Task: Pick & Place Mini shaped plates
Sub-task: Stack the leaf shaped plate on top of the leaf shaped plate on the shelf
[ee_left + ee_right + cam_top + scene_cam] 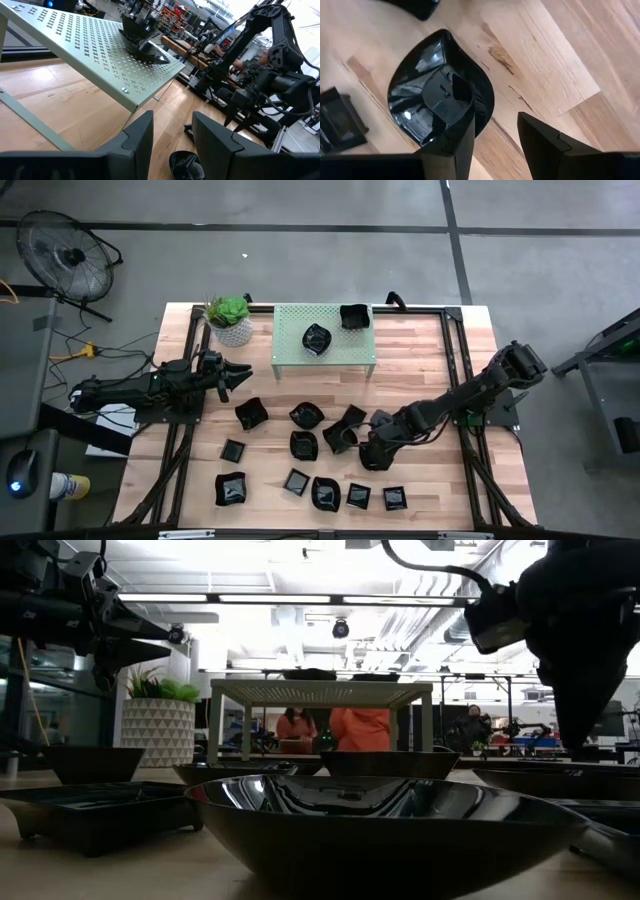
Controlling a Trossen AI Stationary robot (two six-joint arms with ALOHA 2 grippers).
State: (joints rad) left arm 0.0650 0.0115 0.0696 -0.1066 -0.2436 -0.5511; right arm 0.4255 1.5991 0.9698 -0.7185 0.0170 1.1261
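Observation:
Several small glossy black plates (pixel 303 444) lie scattered on the near half of the wooden table. Two more sit on a green perforated shelf (pixel 290 350), a wavy one (pixel 317 338) and a squarish one (pixel 354 315). My right gripper (pixel 372 452) is low over a rounded plate (pixel 415 105) right of the table's middle. It is open, with one finger (pixel 447 95) over the plate's hollow and the other (pixel 540 137) outside its rim, above bare wood. My left gripper (pixel 238 376) hangs open in the air left of the shelf and holds nothing. My right gripper comes at the rounded plate from nearly straight above, with the plate's rim (pixel 487 107) between its open fingers. The plate lies flat on the table. Whether the inner finger touches the plate's floor I cannot tell.
A green plant in a white pot (pixel 232 322) stands at the shelf's left end, close to my left gripper. The shelf stands on thin legs (pixel 30 125) at the far middle of the table. Black frame rails (pixel 470 470) run along both table sides. People show in the room behind.

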